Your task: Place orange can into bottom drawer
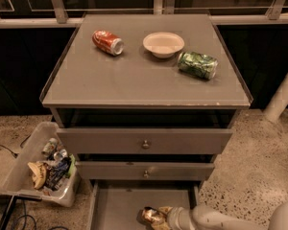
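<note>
The robot's hand [161,217] is letting go of the orange can [149,215] low inside the pulled-out bottom drawer [116,206], towards its right side.

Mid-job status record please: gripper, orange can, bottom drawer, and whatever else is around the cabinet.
gripper: low in the open bottom drawer, right at the orange can
orange can: in the bottom drawer, near its front, at the gripper
bottom drawer: pulled open
cabinet top: holds red can, white bowl, green can
floor, left: bin of clutter
</note>
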Available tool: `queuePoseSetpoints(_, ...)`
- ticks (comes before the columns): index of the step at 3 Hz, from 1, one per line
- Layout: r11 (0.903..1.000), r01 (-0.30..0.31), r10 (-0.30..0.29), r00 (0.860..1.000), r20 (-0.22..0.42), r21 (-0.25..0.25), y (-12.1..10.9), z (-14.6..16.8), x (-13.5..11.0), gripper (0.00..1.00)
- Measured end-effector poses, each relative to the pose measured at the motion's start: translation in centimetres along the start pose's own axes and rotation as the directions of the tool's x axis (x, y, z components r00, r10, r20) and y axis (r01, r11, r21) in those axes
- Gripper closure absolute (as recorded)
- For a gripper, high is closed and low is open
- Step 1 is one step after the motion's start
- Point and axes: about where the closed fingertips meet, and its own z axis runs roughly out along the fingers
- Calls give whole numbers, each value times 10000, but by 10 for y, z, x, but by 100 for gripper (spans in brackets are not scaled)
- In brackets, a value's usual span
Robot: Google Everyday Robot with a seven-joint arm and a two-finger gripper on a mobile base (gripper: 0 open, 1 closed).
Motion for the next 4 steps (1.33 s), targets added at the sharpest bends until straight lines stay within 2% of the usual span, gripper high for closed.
queuePoseSetpoints(2,10000,0,0,10000,0,-1,0,0,0,14)
queuePoseSetpoints(3,10000,0,0,10000,1,-3,0,0,0,0)
queuePoseSetpoints(4,10000,0,0,10000,1,-3,0,0,0,0)
